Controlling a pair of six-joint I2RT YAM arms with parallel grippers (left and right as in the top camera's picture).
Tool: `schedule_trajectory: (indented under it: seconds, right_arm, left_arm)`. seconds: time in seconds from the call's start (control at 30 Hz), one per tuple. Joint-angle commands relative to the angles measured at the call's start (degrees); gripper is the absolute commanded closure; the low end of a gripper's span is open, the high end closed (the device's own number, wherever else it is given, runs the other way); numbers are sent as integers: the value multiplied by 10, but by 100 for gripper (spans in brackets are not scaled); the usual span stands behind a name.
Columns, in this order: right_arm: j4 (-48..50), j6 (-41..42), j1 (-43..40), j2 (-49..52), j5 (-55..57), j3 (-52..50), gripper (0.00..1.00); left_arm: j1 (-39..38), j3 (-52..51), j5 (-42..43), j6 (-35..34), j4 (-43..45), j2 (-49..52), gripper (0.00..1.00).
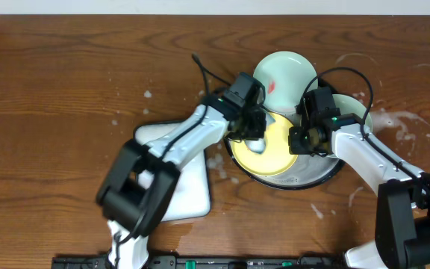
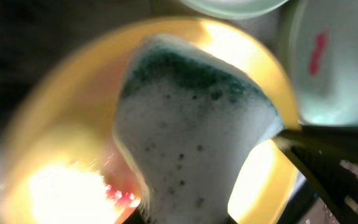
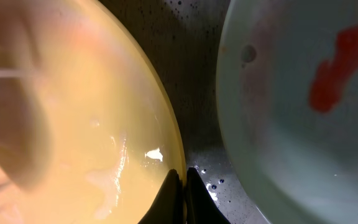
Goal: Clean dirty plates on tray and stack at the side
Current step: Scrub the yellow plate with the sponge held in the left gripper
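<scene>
Sponge (image 2: 191, 137), foamy, is pinched by L gripper (image 1: 254, 136) and pressed onto yellow plate (image 1: 282, 153) inside tray (image 1: 308, 181). R gripper (image 3: 179, 186) pinches that plate's rim. Mint plate (image 1: 286, 75) and 2nd mint plate (image 1: 354, 107), both red-smeared, sit at tray's far side.

The overhead view is lit evenly and softly from above and is sharp but for the motion-blurred left arm. The wood of the bench (image 1: 51, 112) carries a mild sheen, and shadows are faint. The left wrist view is smeared and unfocused: glare burns out the lower left of the yellow plate (image 2: 73, 112), and the sponge (image 2: 191, 143) looks soft. The right wrist view is dim, its left edge blurred.
</scene>
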Motion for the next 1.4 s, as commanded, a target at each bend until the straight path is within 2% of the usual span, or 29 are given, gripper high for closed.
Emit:
schedule_trajectory:
  seconds: [0.0,0.1,0.27,0.33,0.43,0.53,0.67,0.77,0.87,1.1,1.23,1.37]
  right_arm:
    - [-3,-16,10,-1,-15,-7,99]
    - [-3,-11,10,-1,-15,-7,99]
    - [-6,-7,10,-1,-15,-7,99]
    - [-9,-7,10,-1,-14,-7,99]
    - [-11,-7,10,-1,-9,-7,99]
    - [-12,-7,10,-1,-8,-7,99]
    - [-13,-8,10,-1,-9,-7,99]
    - [-14,-17,10,-1,-9,-7,99]
    - [-17,-21,10,-1,-9,-7,99]
    - [-18,-27,10,-1,-9,-7,99]
    - [-18,-27,10,-1,-9,-7,99]
    - [-18,-27,10,-1,-9,-7,99]
  left_arm:
    - [-5,14,73,-64,25,52,92]
    - [-4,14,64,-57,3,84,93]
    - [12,24,-106,-50,-92,83,92]
    - [14,47,-176,-20,-128,78,93]
    - [11,86,-232,15,-169,76,93]
    - [3,96,-248,24,-170,76,93]
    - [-14,95,-231,4,-141,94,93]
    - [-24,95,-147,-7,-94,115,92]
    - [-32,95,-15,-37,-39,143,92]
    - [-51,95,150,-79,27,168,92]
    - [-60,95,157,-80,1,168,92]
    - [-43,95,63,-80,-73,167,93]
